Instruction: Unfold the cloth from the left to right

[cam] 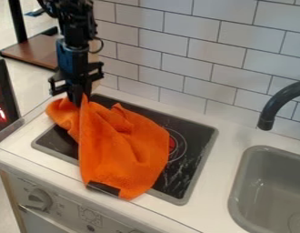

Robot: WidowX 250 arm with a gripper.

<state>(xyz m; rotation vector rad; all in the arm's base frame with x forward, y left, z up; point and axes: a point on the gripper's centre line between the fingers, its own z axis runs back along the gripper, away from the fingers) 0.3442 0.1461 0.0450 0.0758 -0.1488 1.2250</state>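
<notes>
The black robot arm (73, 27) is cut off by the top edge; the lower end of its black gripper (77, 97) is partly hidden in the folds of the orange fabric cloth (125, 150), whose underside is out of sight; the cloth covers part of the black, flat rectangular stovetop (192, 170) and part of the round, red-centred burner marking (180, 146); the dark curved faucet (277, 102) is cut off by the right edge, the grey rounded sink (236, 195) by the right and bottom edges; markings near the pale round knob (39, 199) are too small to read.
</notes>
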